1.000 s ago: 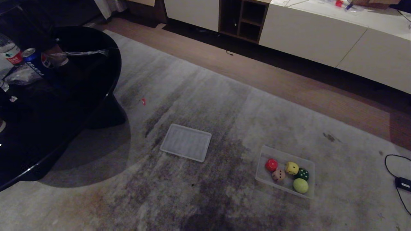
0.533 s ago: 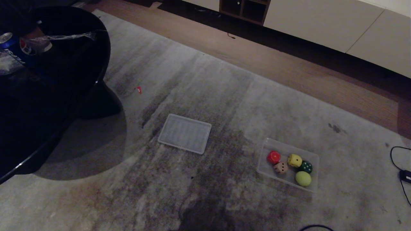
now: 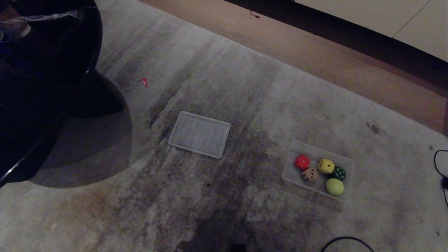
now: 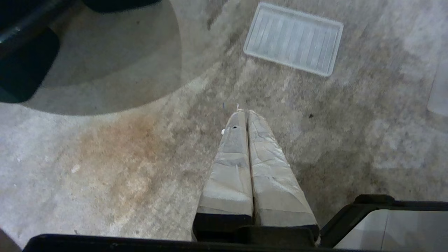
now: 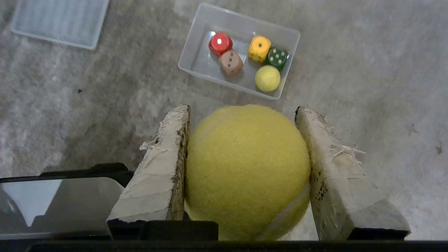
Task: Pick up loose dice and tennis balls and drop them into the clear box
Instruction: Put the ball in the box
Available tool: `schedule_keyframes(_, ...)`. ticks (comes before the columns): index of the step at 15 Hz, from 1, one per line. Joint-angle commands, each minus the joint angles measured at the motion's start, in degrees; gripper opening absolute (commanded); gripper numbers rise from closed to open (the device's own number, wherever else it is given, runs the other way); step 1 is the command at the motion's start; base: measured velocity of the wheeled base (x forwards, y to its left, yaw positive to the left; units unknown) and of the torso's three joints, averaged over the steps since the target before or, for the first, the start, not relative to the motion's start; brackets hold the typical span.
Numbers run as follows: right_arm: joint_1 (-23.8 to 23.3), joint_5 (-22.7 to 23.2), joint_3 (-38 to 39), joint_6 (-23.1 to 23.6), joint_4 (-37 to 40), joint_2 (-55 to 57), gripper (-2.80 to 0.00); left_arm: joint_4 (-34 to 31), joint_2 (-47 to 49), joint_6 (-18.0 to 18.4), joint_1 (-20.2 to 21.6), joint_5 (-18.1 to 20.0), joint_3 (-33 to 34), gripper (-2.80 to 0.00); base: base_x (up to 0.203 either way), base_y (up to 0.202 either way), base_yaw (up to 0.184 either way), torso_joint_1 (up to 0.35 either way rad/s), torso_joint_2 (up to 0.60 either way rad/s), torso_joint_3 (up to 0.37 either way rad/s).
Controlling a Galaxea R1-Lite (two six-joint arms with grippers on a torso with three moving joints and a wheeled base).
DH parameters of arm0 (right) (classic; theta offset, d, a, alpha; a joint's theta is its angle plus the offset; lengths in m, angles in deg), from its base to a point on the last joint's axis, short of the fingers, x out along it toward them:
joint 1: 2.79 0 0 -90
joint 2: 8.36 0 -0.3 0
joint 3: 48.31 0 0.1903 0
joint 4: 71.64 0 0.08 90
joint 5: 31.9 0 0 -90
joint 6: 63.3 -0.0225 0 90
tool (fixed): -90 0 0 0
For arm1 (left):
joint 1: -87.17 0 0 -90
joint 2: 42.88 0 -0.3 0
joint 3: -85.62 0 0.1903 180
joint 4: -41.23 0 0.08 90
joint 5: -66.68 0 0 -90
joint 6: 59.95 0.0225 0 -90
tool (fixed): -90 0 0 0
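The clear box (image 3: 290,154) (image 5: 203,21) sits on the grey carpet at the right. Inside it lie a red die (image 3: 302,162) (image 5: 220,43), a tan die (image 3: 309,174) (image 5: 231,62), a yellow die (image 3: 326,166) (image 5: 259,48), a dark green die (image 3: 338,173) (image 5: 277,58) and one tennis ball (image 3: 335,186) (image 5: 267,78). My right gripper (image 5: 243,112) is shut on a second tennis ball (image 5: 246,168), held above the carpet short of the box. My left gripper (image 4: 244,112) hangs shut and empty over bare carpet. Neither arm shows in the head view.
A flat white ribbed panel (image 3: 200,134) (image 4: 293,39) lies on the carpet left of the box. A black round table (image 3: 42,87) stands at the left. Cables (image 3: 441,164) lie at the right edge, wooden floor (image 3: 315,52) and white cabinets (image 3: 402,17) lie beyond the carpet.
The whole head view has tilted downward, so the scene has slid up the picture and the cabinets have nearly left it. Box, dice and panel keep their places on the carpet.
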Motion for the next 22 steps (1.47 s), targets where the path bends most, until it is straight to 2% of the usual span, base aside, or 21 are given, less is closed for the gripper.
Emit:
schedule_keyframes(1, 0.1, 0.0, 0.0, 0.0, 0.1, 0.1, -2.8, 0.0, 0.1, 0.0, 0.0, 0.0, 0.1, -2.8, 0.0, 0.0, 0.0, 0.0, 0.0, -0.196)
schedule_keyframes(22, 0.0, 0.0, -0.1, 0.0, 0.1, 0.1, -2.8, 0.0, 0.1, 0.0, 0.0, 0.0, 0.1, -2.8, 0.0, 0.0, 0.0, 0.003, 0.0, -0.199)
